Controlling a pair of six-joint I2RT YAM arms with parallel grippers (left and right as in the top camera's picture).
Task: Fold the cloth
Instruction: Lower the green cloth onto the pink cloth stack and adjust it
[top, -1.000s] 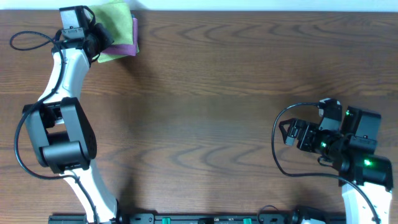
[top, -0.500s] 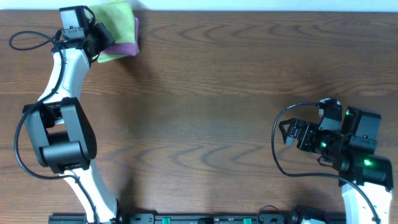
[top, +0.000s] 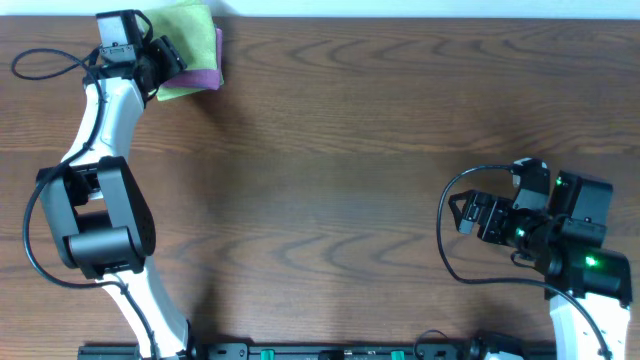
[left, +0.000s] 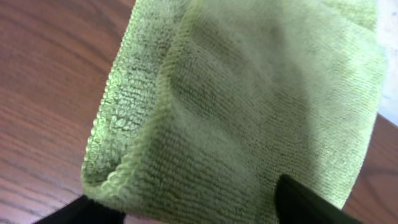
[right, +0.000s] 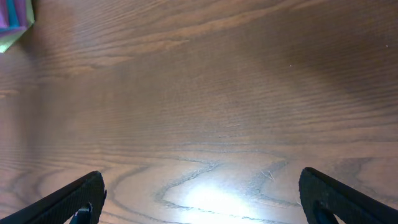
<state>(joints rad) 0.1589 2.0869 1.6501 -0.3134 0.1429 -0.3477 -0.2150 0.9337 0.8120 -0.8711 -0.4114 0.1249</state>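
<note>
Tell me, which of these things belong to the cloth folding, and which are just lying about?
In the job:
green cloth, at the table's far left corner
left end effector, over that cloth
purple cloth, under the green one

Lying about:
right end effector, open over bare table

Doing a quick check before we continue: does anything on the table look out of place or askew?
Yes. The green cloth lies in the far left corner, poking past the back edge of the table, on a purple cloth that peeks out unevenly. Its folded layers look misaligned.
</note>
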